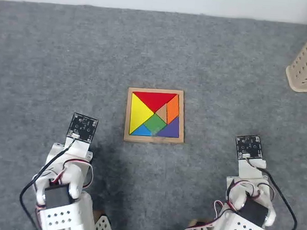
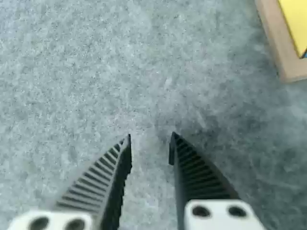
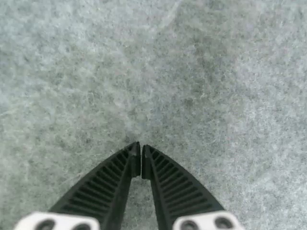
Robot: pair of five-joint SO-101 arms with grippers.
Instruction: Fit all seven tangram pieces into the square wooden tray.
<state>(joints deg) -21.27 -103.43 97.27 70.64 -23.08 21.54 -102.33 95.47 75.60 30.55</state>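
Tray [image 1: 128,113] on carpet [image 1: 226,57] between arms, pieces [image 1: 154,102] seated inside; seams hard to make out. Left wrist view cuts tray to one corner. Left gripper [image 2: 148,143] narrowly parted, empty. Right gripper [image 3: 141,155] tips together, empty.

Soft, even light falls from above on the grey carpet [image 1: 225,62], bright all round the wooden tray [image 1: 128,113]. Shadows are faint: a thin line along the tray's near edge and a broader dim smudge to its near left.
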